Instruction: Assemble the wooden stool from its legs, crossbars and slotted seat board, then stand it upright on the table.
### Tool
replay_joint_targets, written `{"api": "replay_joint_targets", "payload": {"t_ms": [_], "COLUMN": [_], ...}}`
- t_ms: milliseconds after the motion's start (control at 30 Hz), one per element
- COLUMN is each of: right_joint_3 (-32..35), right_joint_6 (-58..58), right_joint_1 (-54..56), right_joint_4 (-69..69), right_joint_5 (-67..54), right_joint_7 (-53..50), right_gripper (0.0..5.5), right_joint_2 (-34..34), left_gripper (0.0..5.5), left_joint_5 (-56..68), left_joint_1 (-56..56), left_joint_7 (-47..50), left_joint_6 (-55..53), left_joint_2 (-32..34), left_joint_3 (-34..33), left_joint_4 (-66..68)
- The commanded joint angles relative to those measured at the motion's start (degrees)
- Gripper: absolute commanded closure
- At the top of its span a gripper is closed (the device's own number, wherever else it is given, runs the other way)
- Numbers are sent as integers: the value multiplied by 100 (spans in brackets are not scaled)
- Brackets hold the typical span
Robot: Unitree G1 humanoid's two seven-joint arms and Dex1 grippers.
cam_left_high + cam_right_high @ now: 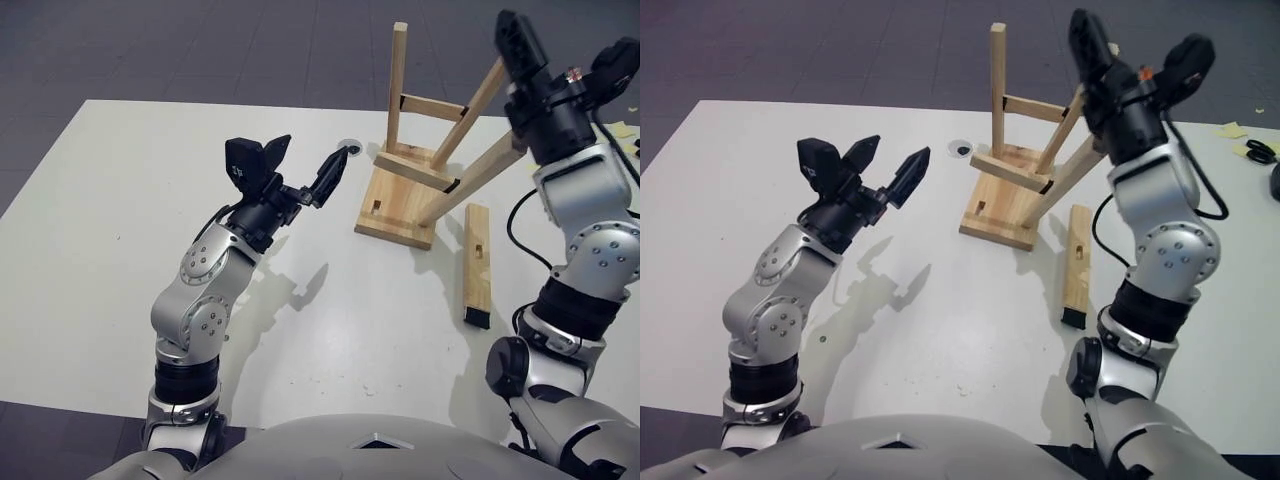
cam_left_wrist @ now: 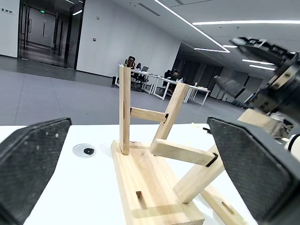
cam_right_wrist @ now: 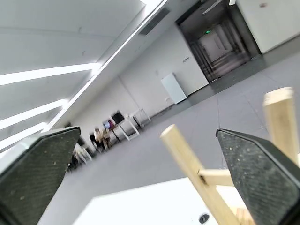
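The left arm (image 1: 200,300) is bent at the elbow, its forearm rising from the table (image 1: 120,200) and angled toward the seat board (image 1: 395,215). The left gripper (image 1: 295,170) hangs in the air to the left of the seat board, close to it but apart, tips pointing at it. Its fingers (image 2: 33,164) are spread wide, with nothing between them and nothing touched.

The right arm (image 1: 590,230) stands almost upright to the right of the seat board, wrist high. The right gripper (image 1: 568,55) is raised above and beyond the board's right end, level with the leg tops; its fingers (image 3: 258,173) are wide apart and grip nothing.

The seat board lies flat on the table. One leg (image 1: 397,85) stands straight up from its far end, a second leg (image 1: 470,110) leans up to the right, and a crossbar (image 1: 435,107) joins the two. A lower crossbar (image 1: 415,170) runs just above the board. A third leg (image 1: 475,175) slants from the board's right side up toward the right wrist; whether it touches the wrist cannot be told. A loose leg (image 1: 477,265) lies flat on the table just right of the board, apart from it. A round grommet (image 1: 349,147) sits in the table just left of the board's far end
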State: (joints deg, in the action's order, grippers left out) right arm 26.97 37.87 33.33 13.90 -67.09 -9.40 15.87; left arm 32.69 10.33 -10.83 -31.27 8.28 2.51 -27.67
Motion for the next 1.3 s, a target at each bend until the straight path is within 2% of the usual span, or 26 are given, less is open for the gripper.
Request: {"api": "replay_joint_targets", "payload": {"t_ms": [33, 167, 233, 367, 400, 500, 667, 833, 1100, 1267, 1300], "right_joint_3": [543, 820, 727, -40, -394, -599, -699, -857, -1711, -1978, -2069], "right_joint_6": [-497, -978, -1100, -1310, -1228, -1168, -827, -189, 635, 945, 951], "right_joint_1": [669, 500, 258, -780, -1119, -1898, -2548, -2830, -3701, -3948, -3950], "right_joint_4": [-377, -1067, -1347, -1700, -1770, -1992, -2634, -2111, -686, -26, 44], "right_joint_5": [-291, 544, 1094, 2787, 3180, 3616, 3769, 3405, 3796, 3967, 4130], "right_joint_7": [-333, -411, -304, 219, 524, 1357, 3020, 4349, 4338, 4303, 4268], "right_gripper": [11, 11, 11, 11, 11, 11, 11, 11, 11, 11, 31], "right_joint_2": [115, 556, 757, 1337, 1593, 1940, 2626, 2883, 2756, 2847, 2944], "left_gripper": [10, 10, 10, 10, 10, 10, 10, 10, 10, 10, 10], "left_joint_5": [-925, -2499, -2787, -3226, -3212, -3253, -3293, -3366, -3514, -3608, -3616], "left_joint_1": [100, 198, 205, 292, 302, 333, 294, 226, 141, 53, 41], "left_joint_7": [122, -70, -202, -499, -540, -658, -761, -800, -818, -829, -827], "left_joint_6": [32, 269, 347, 586, 630, 810, 978, 970, 871, 838, 831], "left_joint_2": [496, 1360, 1402, 1364, 1267, 1086, 942, 1053, 996, 979, 970], "left_joint_3": [127, 1025, 1260, 1676, 1677, 1722, 1636, 1441, 1489, 1508, 1501], "left_joint_4": [596, 1386, 1676, 2074, 2141, 2351, 2273, 2041, 1832, 1767, 1753]}}
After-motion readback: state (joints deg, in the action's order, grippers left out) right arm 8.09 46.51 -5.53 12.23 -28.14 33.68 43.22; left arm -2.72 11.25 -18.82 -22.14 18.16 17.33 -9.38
